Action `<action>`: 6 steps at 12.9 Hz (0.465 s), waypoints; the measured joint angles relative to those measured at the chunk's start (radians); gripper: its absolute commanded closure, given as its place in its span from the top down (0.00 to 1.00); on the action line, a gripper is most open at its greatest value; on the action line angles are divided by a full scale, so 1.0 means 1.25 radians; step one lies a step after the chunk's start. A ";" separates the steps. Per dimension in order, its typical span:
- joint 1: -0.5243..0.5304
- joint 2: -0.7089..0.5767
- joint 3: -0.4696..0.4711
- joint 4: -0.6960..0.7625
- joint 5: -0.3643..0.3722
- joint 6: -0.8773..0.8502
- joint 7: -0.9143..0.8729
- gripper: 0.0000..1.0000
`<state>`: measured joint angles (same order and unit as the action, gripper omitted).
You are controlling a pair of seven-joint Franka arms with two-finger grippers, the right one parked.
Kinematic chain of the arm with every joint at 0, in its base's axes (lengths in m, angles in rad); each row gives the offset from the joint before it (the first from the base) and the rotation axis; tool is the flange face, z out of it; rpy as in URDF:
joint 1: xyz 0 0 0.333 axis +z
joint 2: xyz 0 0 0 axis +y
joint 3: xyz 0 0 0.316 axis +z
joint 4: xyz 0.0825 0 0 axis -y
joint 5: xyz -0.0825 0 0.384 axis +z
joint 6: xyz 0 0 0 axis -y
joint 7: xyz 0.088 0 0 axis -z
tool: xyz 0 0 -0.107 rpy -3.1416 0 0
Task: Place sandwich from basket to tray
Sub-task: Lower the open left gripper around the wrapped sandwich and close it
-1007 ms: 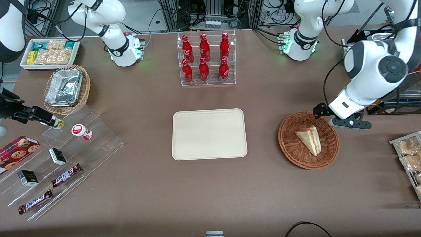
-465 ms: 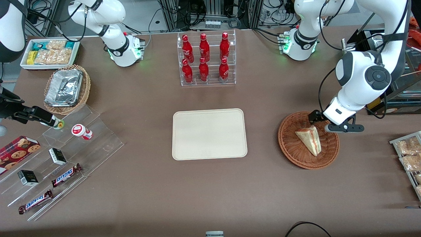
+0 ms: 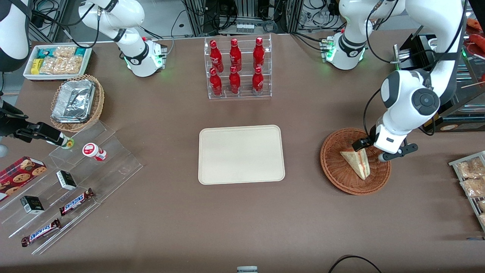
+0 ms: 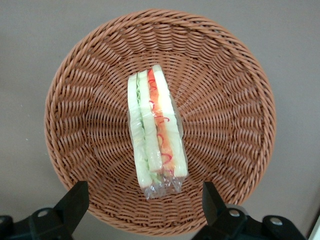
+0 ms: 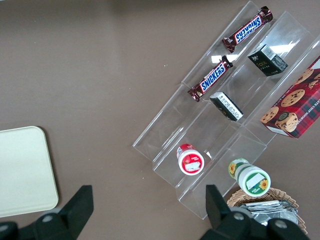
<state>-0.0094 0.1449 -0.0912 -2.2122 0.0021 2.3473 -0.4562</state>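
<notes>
The sandwich (image 3: 358,163), a plastic-wrapped wedge of white bread with red and green filling, lies in the reddish-brown wicker basket (image 3: 337,172) toward the working arm's end of the table. In the left wrist view the sandwich (image 4: 155,132) stands on edge in the middle of the basket (image 4: 85,90). My gripper (image 3: 373,152) hovers open well above the basket, its fingers (image 4: 75,202) spread wide either side of the sandwich's broad end, touching nothing. The cream tray (image 3: 241,154) lies bare at the table's middle.
A clear rack of red bottles (image 3: 237,68) stands farther from the front camera than the tray. A wire rack of snack packets (image 3: 471,178) sits beside the basket at the table's edge. Acrylic steps with candy bars (image 3: 75,201), a foil-tray basket (image 3: 77,102) and a snack bin (image 3: 57,60) lie toward the parked arm's end.
My gripper has come straight down. The sandwich has not moved.
</notes>
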 measured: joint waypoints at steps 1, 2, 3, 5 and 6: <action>0.000 0.011 0.000 0.000 -0.001 0.012 -0.028 1.00; 0.000 0.019 0.000 0.000 -0.001 0.029 -0.070 1.00; -0.001 0.026 0.000 0.000 -0.001 0.045 -0.116 1.00; -0.002 0.039 -0.001 0.000 0.000 0.056 -0.156 1.00; -0.003 0.048 -0.002 0.000 0.000 0.058 -0.159 1.00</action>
<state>-0.0129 0.2043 -0.0933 -2.2117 0.0019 2.4202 -0.6555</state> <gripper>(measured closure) 0.000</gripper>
